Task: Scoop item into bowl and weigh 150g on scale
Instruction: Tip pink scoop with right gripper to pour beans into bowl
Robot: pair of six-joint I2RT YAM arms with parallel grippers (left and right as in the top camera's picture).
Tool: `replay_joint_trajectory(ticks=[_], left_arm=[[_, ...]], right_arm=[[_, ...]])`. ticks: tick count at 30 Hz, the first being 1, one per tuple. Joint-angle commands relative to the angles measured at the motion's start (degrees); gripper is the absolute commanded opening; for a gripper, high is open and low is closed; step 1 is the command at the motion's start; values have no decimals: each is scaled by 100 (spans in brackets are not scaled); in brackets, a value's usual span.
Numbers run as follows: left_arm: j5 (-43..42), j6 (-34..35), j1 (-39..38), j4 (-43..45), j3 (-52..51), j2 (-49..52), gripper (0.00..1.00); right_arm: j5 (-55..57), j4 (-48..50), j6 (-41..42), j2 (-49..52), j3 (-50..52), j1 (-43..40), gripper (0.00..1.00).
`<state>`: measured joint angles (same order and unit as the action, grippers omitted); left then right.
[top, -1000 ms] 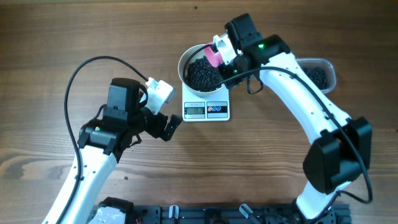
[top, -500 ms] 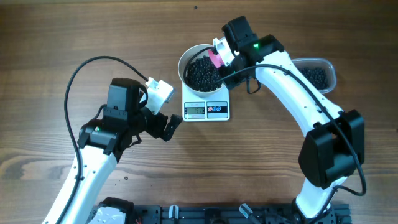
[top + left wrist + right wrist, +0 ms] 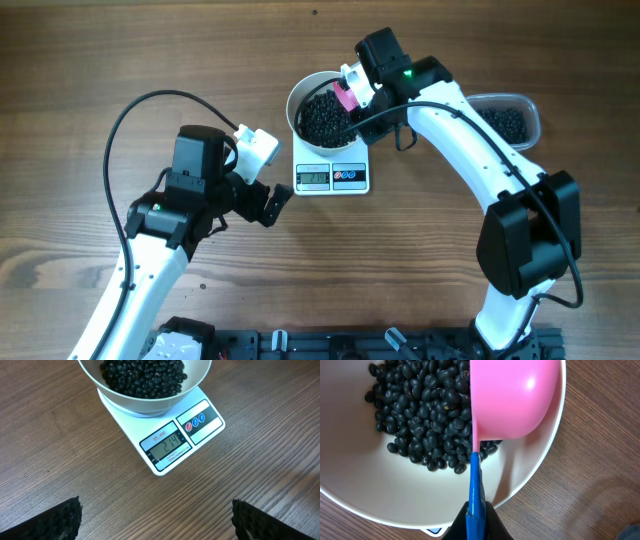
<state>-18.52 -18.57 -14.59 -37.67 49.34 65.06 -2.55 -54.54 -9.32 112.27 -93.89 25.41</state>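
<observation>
The beans (image 3: 145,377) are a loose heap of small, hard, glossy grains. I judge they would roll and scatter at any nudge, and no finger pinch would move them usefully. They are best taken with the scoop (image 3: 512,400), which looks like light, stiff plastic and is handled by its thin blue stem. The right gripper (image 3: 472,520) is clamped tight on that stem. The pink cup hangs over the bowl (image 3: 540,460) toward its 3 o'clock rim with its rounded back to the wrist camera, so whether it carries anything cannot be told. Most of the beans lie in the bowl, which sits on the scale (image 3: 130,425) at 12 o'clock from the display. The display appears to read 214, which I judge is over target, so some beans likely need lifting out. A smaller lot of beans lies in the clear tub (image 3: 535,105), at 3 o'clock from the bowl. The left gripper (image 3: 265,200) hovers at 8 o'clock from the scale, its fingers spread wide and holding nothing.
</observation>
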Motion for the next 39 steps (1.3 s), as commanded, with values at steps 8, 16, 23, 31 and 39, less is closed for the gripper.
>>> replay_joint_trajectory(ticks=[8,16,23,31,39], left_arm=[[-92,-11,-20,13,-55,44,100],[-92,-9,-20,13,-55,44,100],[-92,-11,-20,13,-55,44,100],[-92,-9,-20,13,-55,44,100],[-92,-9,-20,13,-55,44,100]], right_arm=[[-245,-37,-151,79,-83,24,4],[-393,-122,-282,76,-83,24,4],[-662,-205,-339,66,-83,24,4],[-745,-208,-251,22,-315,0,4],[-1698,-400,-192,22,-610,-352,4]])
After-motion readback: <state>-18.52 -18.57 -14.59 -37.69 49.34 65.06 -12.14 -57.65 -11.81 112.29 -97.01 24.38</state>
